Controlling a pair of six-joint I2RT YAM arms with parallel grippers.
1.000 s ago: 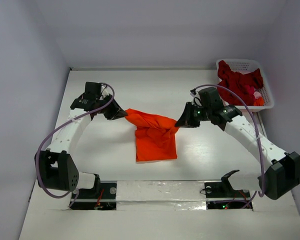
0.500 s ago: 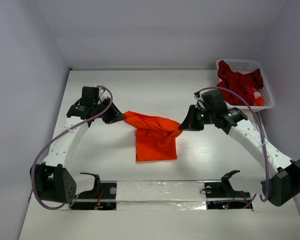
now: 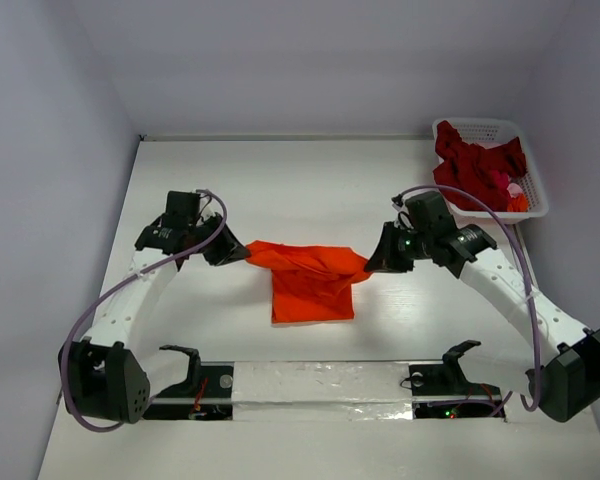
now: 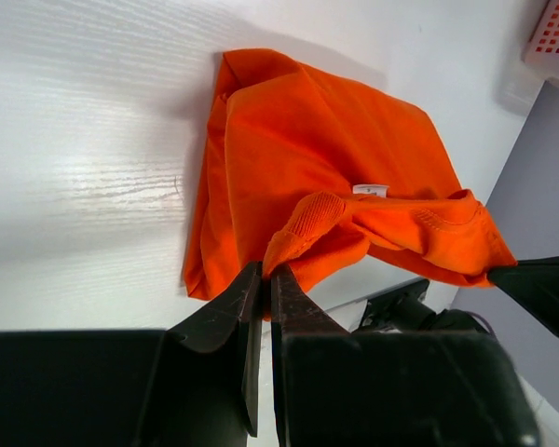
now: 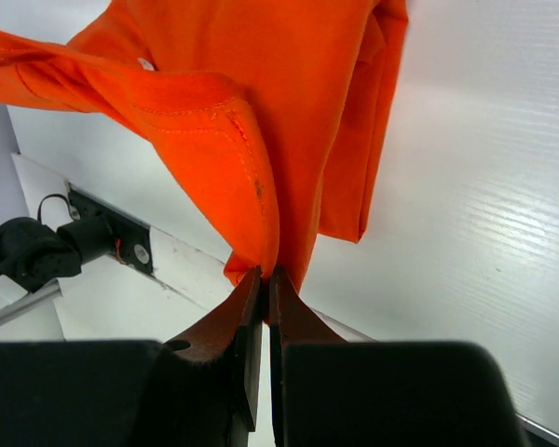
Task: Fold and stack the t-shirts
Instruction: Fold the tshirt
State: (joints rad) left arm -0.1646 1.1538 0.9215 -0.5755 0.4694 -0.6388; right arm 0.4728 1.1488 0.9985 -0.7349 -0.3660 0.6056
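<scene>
1. Got a white basket at the far right corner, stuffed with dark red shirts.
2. Can't make out what the pink bit among them is.
3. Seeing left gripper and right gripper both pinched tight on the orange shirt, stretched between them, bottom half lying mid-table.

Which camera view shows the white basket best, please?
The top external view: the whole basket, holding dark red shirts, sits at the far right. The left wrist view catches only one latticed corner; the right wrist view shows none of it.
</scene>
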